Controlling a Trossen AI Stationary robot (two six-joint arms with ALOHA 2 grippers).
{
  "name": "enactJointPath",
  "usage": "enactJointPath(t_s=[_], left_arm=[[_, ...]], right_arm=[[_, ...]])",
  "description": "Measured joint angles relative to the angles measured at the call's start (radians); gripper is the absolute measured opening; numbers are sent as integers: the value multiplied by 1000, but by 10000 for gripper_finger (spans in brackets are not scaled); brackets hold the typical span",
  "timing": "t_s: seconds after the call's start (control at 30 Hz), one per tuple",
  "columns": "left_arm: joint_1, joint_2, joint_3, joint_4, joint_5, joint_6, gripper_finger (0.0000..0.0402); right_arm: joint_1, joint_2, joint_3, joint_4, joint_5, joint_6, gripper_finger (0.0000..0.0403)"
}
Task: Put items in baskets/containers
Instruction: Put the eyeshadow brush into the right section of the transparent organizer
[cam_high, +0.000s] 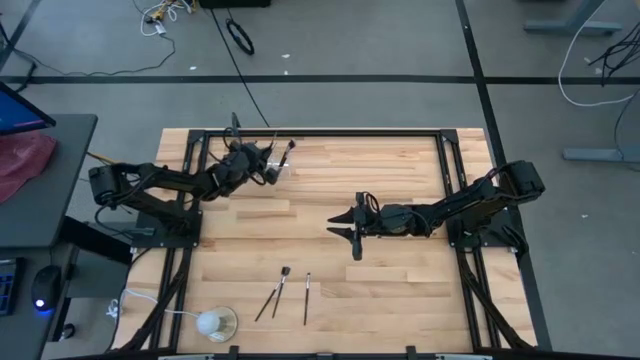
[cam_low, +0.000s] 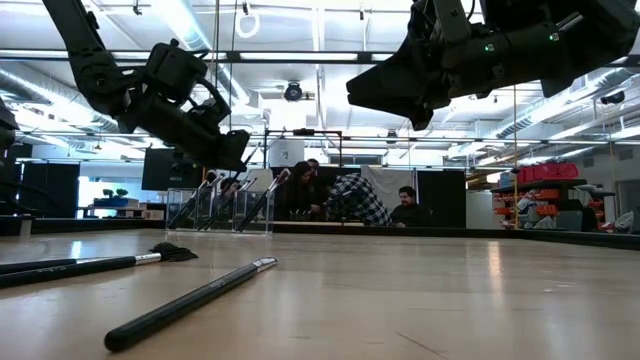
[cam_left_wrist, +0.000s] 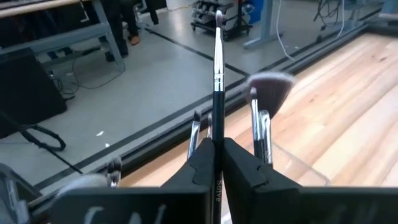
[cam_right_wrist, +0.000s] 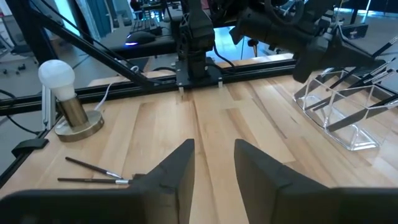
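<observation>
The clear plastic holder (cam_high: 268, 168) stands near the table's far left corner with several brushes leaning in it (cam_right_wrist: 348, 106). My left gripper (cam_high: 252, 162) hovers just over it (cam_low: 205, 125), shut on one slim dark brush (cam_left_wrist: 217, 68) whose tip points past the far edge. Three more brushes lie flat near the near edge (cam_high: 283, 295), seen close in the low view (cam_low: 190, 300). My right gripper (cam_high: 355, 228) hangs open above the table's middle (cam_right_wrist: 211, 165), touching nothing. My left gripper pinches the brush's dark handle (cam_left_wrist: 216, 134) between its two fingers (cam_left_wrist: 199, 162), which lie along the shaft. The brush is lifted clear and juts out past the fingertips, its small bristle tip (cam_left_wrist: 218, 17) leading. The handle's rear end is hidden between the fingers.
A white ball lamp on a round base (cam_high: 214, 322) stands at the near left corner with its cord. Black frame rails (cam_high: 300, 132) run along the table's edges. Bare wood lies between the holder and the loose brushes. People sit beyond the far edge (cam_low: 405, 208).
</observation>
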Motion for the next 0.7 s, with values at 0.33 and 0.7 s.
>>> enactJointPath(t_s=[0.33,0.7], left_arm=[[0,0,0,-64,0,-45,27],[0,0,0,-114,44,-104,40]], right_arm=[[0,0,0,-1,0,0,114],[0,0,0,-1,0,0,114]])
